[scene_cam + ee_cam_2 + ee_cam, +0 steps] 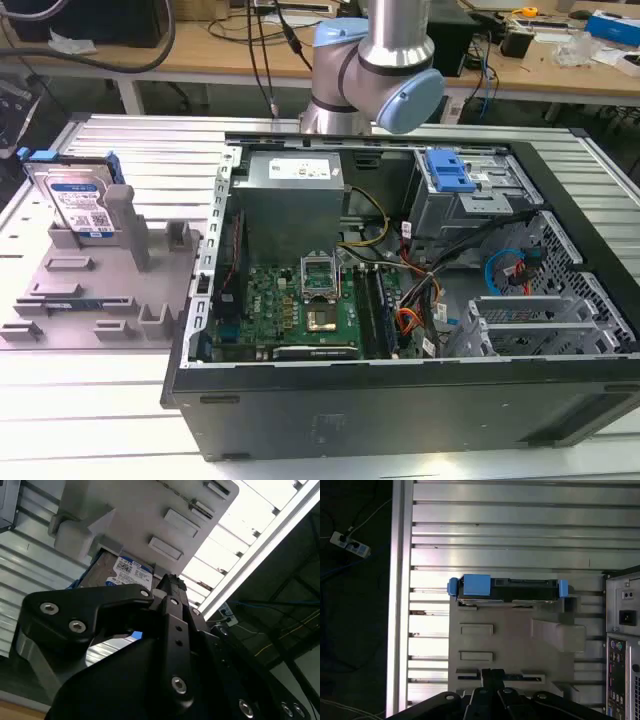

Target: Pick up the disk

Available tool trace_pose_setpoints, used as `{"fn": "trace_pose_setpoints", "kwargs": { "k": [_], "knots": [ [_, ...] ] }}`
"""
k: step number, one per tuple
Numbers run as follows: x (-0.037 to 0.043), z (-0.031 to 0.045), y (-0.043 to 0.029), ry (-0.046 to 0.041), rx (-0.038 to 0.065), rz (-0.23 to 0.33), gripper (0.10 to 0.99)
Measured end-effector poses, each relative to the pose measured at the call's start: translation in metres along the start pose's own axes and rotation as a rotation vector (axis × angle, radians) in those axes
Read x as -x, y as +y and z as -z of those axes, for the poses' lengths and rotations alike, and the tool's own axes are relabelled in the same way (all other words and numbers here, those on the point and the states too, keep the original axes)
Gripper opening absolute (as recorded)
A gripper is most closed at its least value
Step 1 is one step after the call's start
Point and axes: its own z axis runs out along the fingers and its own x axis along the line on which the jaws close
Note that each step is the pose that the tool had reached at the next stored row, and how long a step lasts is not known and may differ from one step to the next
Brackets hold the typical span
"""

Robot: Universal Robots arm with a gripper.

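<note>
Starting from where the arm hangs, you have the disk (82, 205) standing on edge in a slot of the grey fixture (100, 290) on the ribbed table (150, 140), at the exterior view's left and well apart from the open computer case (400, 300). Your gripper (492, 672) looks closed on nothing, its tips pressed together in the first wrist view, and it sits high over the fixture, not touching the disk. I'd judge this to be the approach. Spread the jaws wide before you descend, line them up across the thin silver body between the blue rails (475, 585), and come straight down so the pads meet the flat faces rather than the plastic. Keep clear of the fixture's grey post (122, 215) just beside the disk.
</note>
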Motion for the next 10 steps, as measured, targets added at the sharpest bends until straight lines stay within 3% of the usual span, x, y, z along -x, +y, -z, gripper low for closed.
{"fn": "trace_pose_setpoints", "kwargs": {
  "k": [10],
  "knots": [
    [0.0,0.0,0.0,-0.0001,0.0,0.0,0.106]
  ]
}}
